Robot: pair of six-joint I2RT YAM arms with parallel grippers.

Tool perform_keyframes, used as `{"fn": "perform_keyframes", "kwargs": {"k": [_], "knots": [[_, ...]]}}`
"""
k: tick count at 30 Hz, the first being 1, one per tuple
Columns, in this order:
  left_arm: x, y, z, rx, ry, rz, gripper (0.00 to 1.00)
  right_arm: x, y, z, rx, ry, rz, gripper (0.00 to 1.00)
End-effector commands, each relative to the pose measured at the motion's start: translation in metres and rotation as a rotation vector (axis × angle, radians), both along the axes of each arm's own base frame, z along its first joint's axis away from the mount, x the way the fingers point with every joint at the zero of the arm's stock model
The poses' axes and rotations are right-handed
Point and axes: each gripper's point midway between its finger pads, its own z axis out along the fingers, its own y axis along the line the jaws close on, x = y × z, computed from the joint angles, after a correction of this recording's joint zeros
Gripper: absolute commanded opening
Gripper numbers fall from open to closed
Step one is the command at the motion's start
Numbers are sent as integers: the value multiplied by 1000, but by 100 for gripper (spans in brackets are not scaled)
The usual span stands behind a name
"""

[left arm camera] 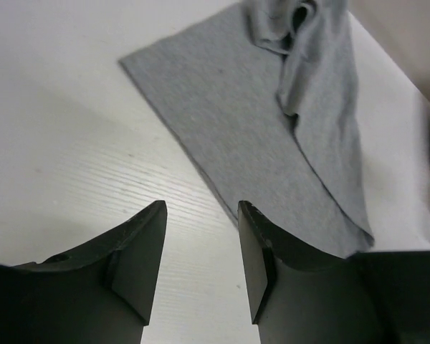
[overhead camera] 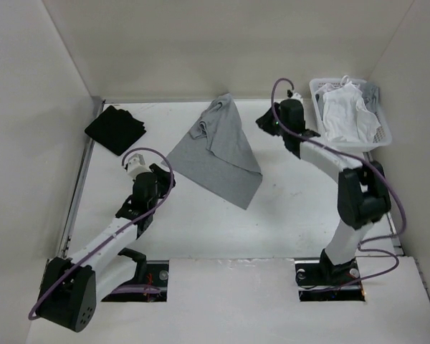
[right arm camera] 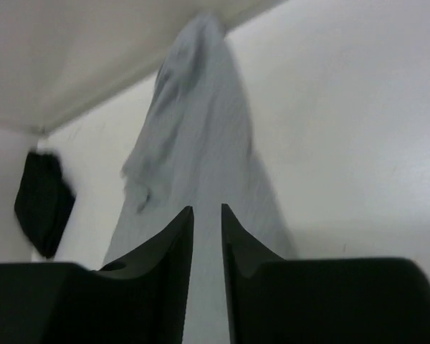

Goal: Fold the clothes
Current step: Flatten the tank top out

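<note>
- Grey shirt point(overhead camera: 218, 154) lying on white table point(overhead camera: 287, 215), centre toward 12 o'clock.
- Near part spread flat with a layer doubled over it; far end bunched and crumpled close to the back wall point(overhead camera: 222, 43).
- Left gripper point(left arm camera: 201, 209) at 8 o'clock of the shirt, low over bare table.
- Jaws parted partway, nothing between them, released.
- In the left wrist view, shirt's near edge just past the right-hand fingertip point(left arm camera: 245, 211); contact with it not clear.
- Right gripper point(right arm camera: 206, 209) at 2 o'clock of the shirt, aimed across it toward 9 o'clock.
- Jaws apart by a narrow slot, released.
- Grey fabric visible through the slot and beyond; wrist view blurred, so cannot tell whether a fingertip brushes cloth.
- In the top view, a strip of bare table between that gripper and the shirt's right edge.
- Black cloth point(overhead camera: 115, 129) at 10 o'clock of the shirt, far-left corner, well apart from it.
- White basket point(overhead camera: 316, 97) at 2 o'clock, far-right corner, holding white garments point(overhead camera: 344, 115).
- Right arm's forearm standing between shirt and basket.
- Purple cable point(overhead camera: 158, 152) looping over the left wrist, hanging near the shirt's left corner.
- Second purple cable point(overhead camera: 276, 89) arching above the right wrist.
- Nothing lying on top of the shirt.
</note>
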Motion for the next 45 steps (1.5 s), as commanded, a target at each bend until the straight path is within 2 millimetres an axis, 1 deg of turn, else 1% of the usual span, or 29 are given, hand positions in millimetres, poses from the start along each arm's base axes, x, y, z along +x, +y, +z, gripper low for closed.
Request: {"fn": "perform_keyframes", "kwargs": {"k": [1, 3, 4, 5, 6, 8, 9, 10, 13, 14, 17, 20, 24, 26, 28, 31, 35, 39, 42, 45], "knots": [[23, 16, -14, -20, 61, 91, 34, -103, 62, -5, -19, -34, 153, 5], [38, 18, -20, -40, 80, 123, 24, -138, 69, -37, -57, 28, 167, 4], [44, 18, -23, -37, 88, 131, 23, -157, 71, -53, -82, 54, 167, 6], [55, 21, -28, -33, 104, 150, 23, -173, 70, -65, -101, 73, 163, 10], [67, 25, -31, -28, 113, 167, 24, -195, 68, -79, -119, 87, 167, 15], [88, 31, -39, -7, 139, 196, 30, -214, 71, -83, -120, 80, 199, 19], [93, 34, -40, 2, 145, 200, 31, -219, 73, -85, -118, 79, 212, 19], [103, 39, -42, 33, 151, 206, 31, -229, 78, -86, -105, 76, 243, 20], [120, 47, -37, 74, 159, 215, 34, -241, 85, -90, -91, 68, 280, 21], [131, 52, -33, 118, 156, 218, 35, -247, 91, -90, -78, 47, 299, 21], [143, 60, -35, 194, 188, 213, 35, -254, 101, -90, -49, 29, 327, 21], [149, 61, -50, 273, 255, 172, 32, -264, 114, -88, -29, 10, 368, 22], [146, 59, -66, 341, 314, 129, 30, -271, 124, -89, -28, 5, 398, 23], [141, 57, -67, 362, 324, 114, 29, -273, 129, -90, -27, 7, 409, 23], [134, 59, -70, 380, 338, 110, 30, -278, 134, -89, -23, 4, 428, 24], [129, 57, -74, 380, 349, 97, 30, -277, 135, -86, -20, -2, 426, 25], [122, 47, -78, 369, 350, 62, 35, -279, 137, -90, -24, 7, 435, 25], [121, 47, -84, 355, 360, 56, 35, -280, 139, -89, -24, 3, 435, 25], [122, 44, -84, 343, 354, 47, 34, -280, 138, -89, -27, 1, 433, 25], [125, 41, -90, 325, 365, 37, 26, -280, 138, -88, -24, 1, 433, 25]]}}
